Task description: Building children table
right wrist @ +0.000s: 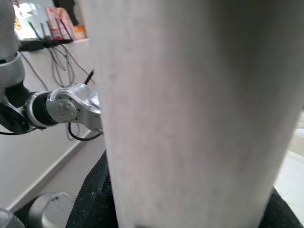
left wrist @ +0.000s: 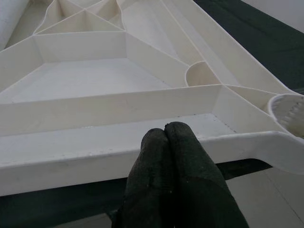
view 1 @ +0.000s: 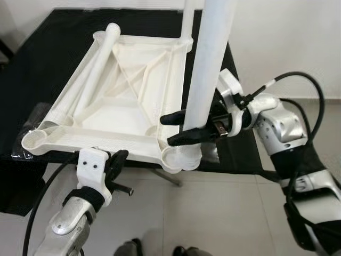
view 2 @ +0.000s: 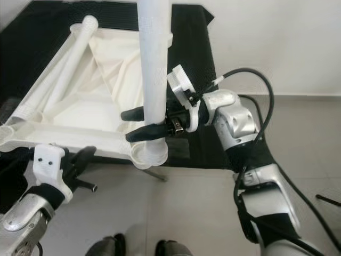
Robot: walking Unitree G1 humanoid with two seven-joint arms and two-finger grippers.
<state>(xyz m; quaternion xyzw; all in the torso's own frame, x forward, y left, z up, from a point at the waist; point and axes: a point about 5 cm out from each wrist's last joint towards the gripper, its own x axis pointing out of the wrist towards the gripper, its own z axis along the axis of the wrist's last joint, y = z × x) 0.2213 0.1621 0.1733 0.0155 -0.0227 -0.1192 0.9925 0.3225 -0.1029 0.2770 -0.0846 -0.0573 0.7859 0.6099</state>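
A white plastic table top (view 1: 96, 140) lies upside down on a black table (view 1: 48, 53). One white leg (view 1: 210, 53) is held upright at the near right corner socket (view 1: 181, 157), not in it, and my right gripper (view 1: 178, 129) is shut on it just above the socket. A second leg (view 1: 187, 21) stands at the far right corner. A third leg (view 1: 98, 66) lies loose along the top's left side. My left gripper (view 1: 118, 160) is shut with nothing in it, its fingertips (left wrist: 166, 142) together against the top's near rim (left wrist: 95, 156).
The near left corner socket (view 1: 34, 140) is open. The black table's front edge runs just under the white top, with pale tiled floor (view 1: 213, 213) below. My right arm's black cable (view 1: 314, 90) loops out to the right.
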